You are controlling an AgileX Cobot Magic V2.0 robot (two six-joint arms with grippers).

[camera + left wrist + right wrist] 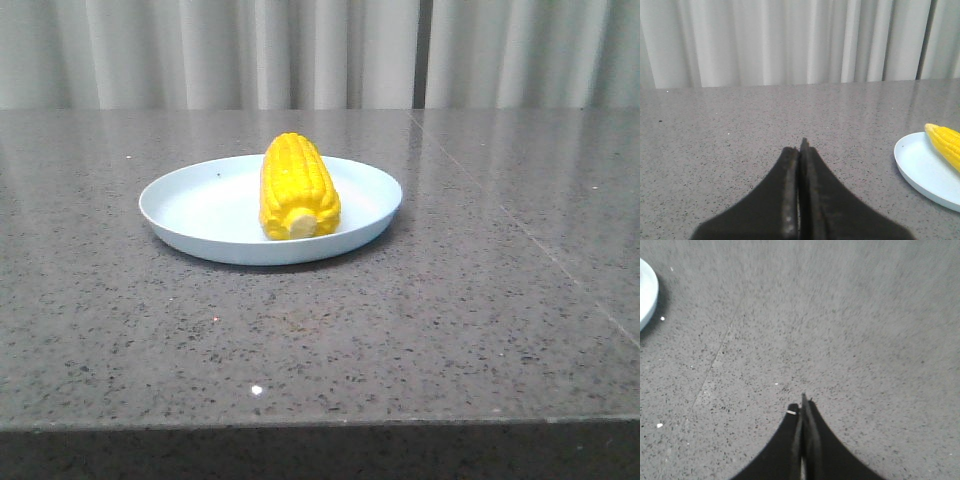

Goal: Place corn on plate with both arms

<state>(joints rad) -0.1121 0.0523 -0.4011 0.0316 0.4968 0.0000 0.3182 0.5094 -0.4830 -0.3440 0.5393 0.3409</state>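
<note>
The yellow corn [297, 187] lies on the pale blue plate [190, 205] in the middle of the grey table, its pale stub end toward the front. In the left wrist view the plate [922, 170] and the corn's tip [946, 142] show at one edge. My left gripper [800, 150] is shut and empty, over bare table well apart from the plate. My right gripper [803, 407] is shut and empty over bare table; only a sliver of the plate [646, 295] shows in its view. Neither gripper shows in the front view.
The speckled grey stone table [450, 300] has its front edge near the bottom of the front view. A pale curtain [320, 50] hangs behind the table. A thin seam [560, 270] runs across the table's right part.
</note>
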